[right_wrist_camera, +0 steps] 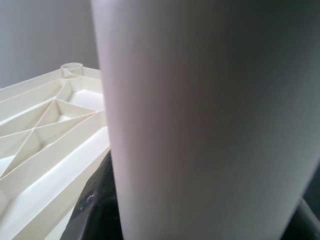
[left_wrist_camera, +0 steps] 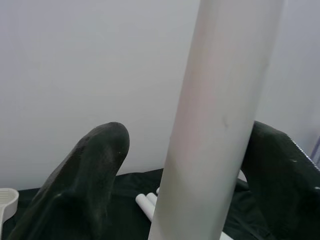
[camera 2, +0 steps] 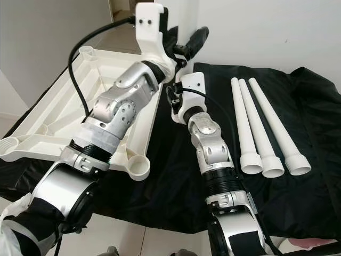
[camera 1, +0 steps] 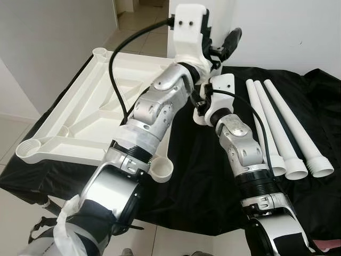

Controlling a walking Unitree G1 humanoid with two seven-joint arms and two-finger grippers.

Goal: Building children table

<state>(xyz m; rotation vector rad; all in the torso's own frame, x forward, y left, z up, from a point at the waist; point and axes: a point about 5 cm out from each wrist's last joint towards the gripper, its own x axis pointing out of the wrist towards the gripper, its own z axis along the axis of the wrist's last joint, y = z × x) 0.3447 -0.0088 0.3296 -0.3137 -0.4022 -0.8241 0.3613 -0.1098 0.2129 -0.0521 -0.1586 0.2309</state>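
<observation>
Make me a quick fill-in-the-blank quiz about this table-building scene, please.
1. The number of table legs lying loose on the black cloth is ____.
2. The white tabletop lies ____ side up, ribs showing.
3. The left gripper has its fingers around a white ____.

Missing words: three; under; leg
</observation>
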